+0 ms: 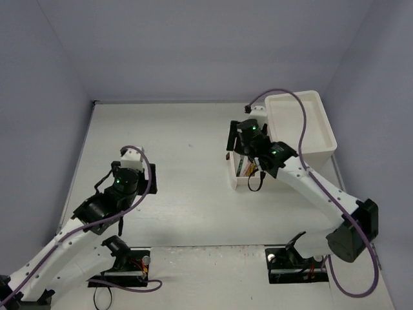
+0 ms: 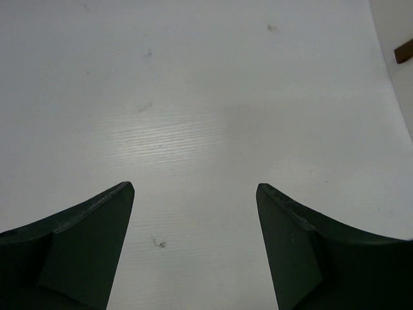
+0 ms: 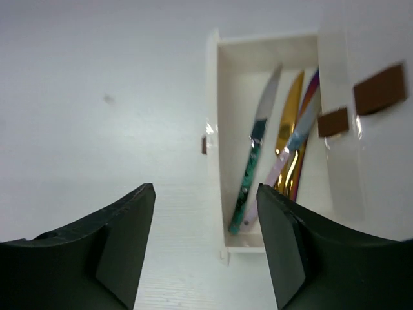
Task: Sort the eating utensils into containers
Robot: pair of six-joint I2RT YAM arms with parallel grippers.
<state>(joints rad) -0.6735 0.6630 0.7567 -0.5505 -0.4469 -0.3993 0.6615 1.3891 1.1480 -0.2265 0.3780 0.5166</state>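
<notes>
An open cream-white drawer (image 3: 213,116) lies on the table with several knives in it: one with a green handle (image 3: 253,169), one with a pink handle (image 3: 284,159) and a gold one (image 3: 289,115). My right gripper (image 3: 205,194) hovers open over the drawer's near left corner, with nothing between its fingers. From above, this drawer (image 1: 233,177) sits under the right gripper (image 1: 245,152). Over bare table at the left, my left gripper (image 2: 195,190) is open and empty. The top view shows the left gripper (image 1: 138,166) far from the drawer.
The white drawer unit (image 1: 303,123) stands at the back right, its recessed top facing up. Two more drawer fronts with brown handles (image 3: 333,121) (image 3: 379,89) lie right of the open drawer. A brown handle (image 2: 404,50) shows at the left wrist view's right edge.
</notes>
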